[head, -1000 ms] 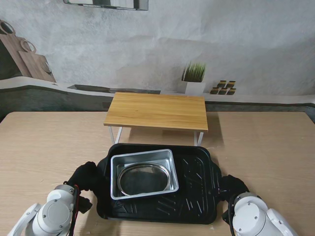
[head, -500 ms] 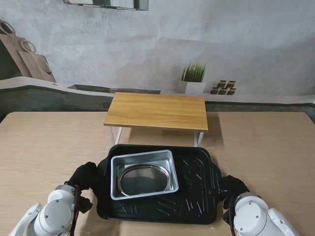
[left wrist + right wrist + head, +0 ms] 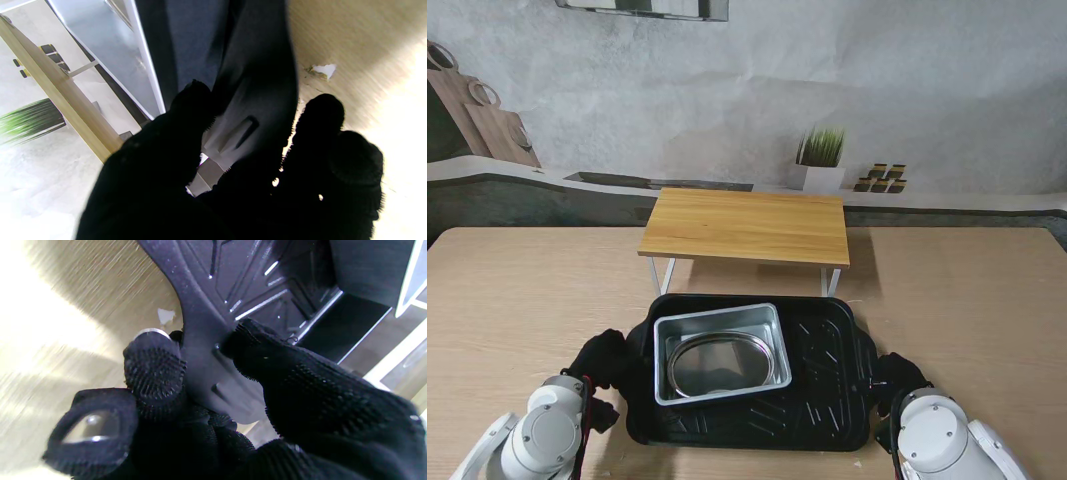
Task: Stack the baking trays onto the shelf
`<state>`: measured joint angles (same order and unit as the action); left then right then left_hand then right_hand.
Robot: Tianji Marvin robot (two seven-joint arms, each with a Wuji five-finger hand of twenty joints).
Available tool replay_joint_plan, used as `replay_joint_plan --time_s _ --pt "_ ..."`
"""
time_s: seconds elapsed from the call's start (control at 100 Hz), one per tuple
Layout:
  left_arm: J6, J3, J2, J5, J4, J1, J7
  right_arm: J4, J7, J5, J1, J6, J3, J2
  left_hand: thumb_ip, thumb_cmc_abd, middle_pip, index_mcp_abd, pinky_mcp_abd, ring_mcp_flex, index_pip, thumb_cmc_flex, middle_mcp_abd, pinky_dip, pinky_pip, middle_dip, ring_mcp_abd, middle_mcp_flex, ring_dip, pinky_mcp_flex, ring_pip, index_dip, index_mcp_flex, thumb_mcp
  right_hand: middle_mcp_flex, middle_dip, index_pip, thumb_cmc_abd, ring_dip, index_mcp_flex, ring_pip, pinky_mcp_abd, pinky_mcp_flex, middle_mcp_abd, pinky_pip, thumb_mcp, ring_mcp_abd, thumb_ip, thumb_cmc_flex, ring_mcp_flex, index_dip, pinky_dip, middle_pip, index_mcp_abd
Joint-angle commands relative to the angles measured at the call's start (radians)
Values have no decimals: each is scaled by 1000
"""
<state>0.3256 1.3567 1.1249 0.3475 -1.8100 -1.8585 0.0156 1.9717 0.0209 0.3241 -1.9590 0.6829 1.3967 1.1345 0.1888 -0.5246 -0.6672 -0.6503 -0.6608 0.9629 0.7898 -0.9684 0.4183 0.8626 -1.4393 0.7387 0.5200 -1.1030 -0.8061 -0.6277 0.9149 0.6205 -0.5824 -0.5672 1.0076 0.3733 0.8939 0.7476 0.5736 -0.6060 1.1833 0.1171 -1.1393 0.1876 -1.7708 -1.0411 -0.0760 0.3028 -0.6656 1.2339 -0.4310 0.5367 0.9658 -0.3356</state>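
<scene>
Stand view first: we are looking down at a big black tray (image 3: 827, 390) lying on the worktop (image 3: 517, 300), near to us, with a shiny silver tray (image 3: 721, 352) sitting inside it toward our left. The wooden shelf (image 3: 747, 225) is standing farther from us, just past the trays, and nothing is on it. We are holding the black tray (image 3: 253, 66) at both short ends. Our left robot hand (image 3: 605, 358) is pinching the left lip, with the thumb (image 3: 190, 110) on top and the other fingers (image 3: 322, 116) under the rim. Our right robot hand (image 3: 897, 378) is pinching the right lip (image 3: 203, 350) the same way. We think the black tray is stiff and wide, so taking it by both end lips is the best way. We think the silver tray is light and smooth, and it is only lying loose inside, so it may be sliding if we are tipping the load. We are thinking that both sides need to be going up level.
</scene>
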Motion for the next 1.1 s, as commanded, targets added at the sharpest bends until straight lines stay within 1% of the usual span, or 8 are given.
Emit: replay_joint_plan --time_s 0.0,0.11,0.22,0.4,0.6,0.78,0.94,1.09 --pt "-9 -13 12 -7 -49 13 -20 36 -21 -11 3 -5 -10 18 -57 77 -105 350 -9 55 196 -169 -121 20 -85 37 21 -9 -45 -36 66 15 -17 -49 12 21 90 -20 33 -114 80 -309 -48 -44 -103 -223 -87 -46 -194 74 -14 33 69 310" --pt "2 -12 10 -12 -54 18 -34 45 -26 -53 6 13 2 22 -61 94 -171 342 -15 84 202 -180 -131 35 -114 70 11 -15 -96 -55 132 8 -7 -22 5 41 86 -18 62 -125 130 -335 -56 -25 -136 -232 -79 -44 -197 75 -14 57 76 292" --pt "10 -9 8 -19 -60 22 -48 53 -33 -70 3 20 11 22 -63 96 -199 338 -18 106 204 -182 -133 44 -132 75 8 -29 -117 -77 166 6 -8 -14 9 48 83 -20 80 -131 159 -357 -61 -14 -156 -233 -68 -44 -198 76 -11 72 76 281" --pt "16 3 2 -21 -79 19 -77 75 -42 -92 -8 24 26 21 -65 93 -210 329 -24 120 203 -184 -130 49 -141 81 8 -41 -126 -90 178 3 -11 -14 12 55 79 -22 91 -133 177 -364 -63 4 -167 -231 -67 -50 -200 76 -4 83 80 259" --pt "26 23 -5 -26 -109 10 -108 112 -57 -119 -21 35 46 20 -66 88 -211 320 -23 124 203 -183 -128 51 -143 84 9 -45 -129 -93 182 0 -13 -19 10 61 76 -24 100 -131 194 -370 -65 14 -178 -232 -66 -56 -202 75 -1 92 85 242" --pt "28 51 -14 -17 -149 -10 -149 147 -89 -111 -28 54 61 10 -66 82 -209 316 -23 133 203 -180 -128 51 -146 85 7 -51 -131 -100 183 -6 -18 -26 12 60 73 -27 111 -131 214 -380 -69 22 -190 -229 -60 -57 -201 76 7 102 85 228" --pt "55 69 -23 -16 -175 -12 -189 170 -117 -119 -25 80 73 4 -64 77 -212 310 -24 151 203 -174 -127 51 -158 88 4 -63 -135 -119 195 -11 -23 -35 11 65 74 -31 126 -132 244 -401 -74 30 -210 -227 -45 -58 -203 77 11 117 88 222" --pt "67 84 -29 -22 -201 -13 -220 199 -143 -127 -25 101 86 -3 -64 69 -214 307 -24 153 204 -173 -127 50 -163 92 3 -64 -137 -123 199 -12 -23 -41 9 66 73 -35 131 -130 253 -407 -75 34 -215 -225 -45 -59 -203 76 13 122 88 216"
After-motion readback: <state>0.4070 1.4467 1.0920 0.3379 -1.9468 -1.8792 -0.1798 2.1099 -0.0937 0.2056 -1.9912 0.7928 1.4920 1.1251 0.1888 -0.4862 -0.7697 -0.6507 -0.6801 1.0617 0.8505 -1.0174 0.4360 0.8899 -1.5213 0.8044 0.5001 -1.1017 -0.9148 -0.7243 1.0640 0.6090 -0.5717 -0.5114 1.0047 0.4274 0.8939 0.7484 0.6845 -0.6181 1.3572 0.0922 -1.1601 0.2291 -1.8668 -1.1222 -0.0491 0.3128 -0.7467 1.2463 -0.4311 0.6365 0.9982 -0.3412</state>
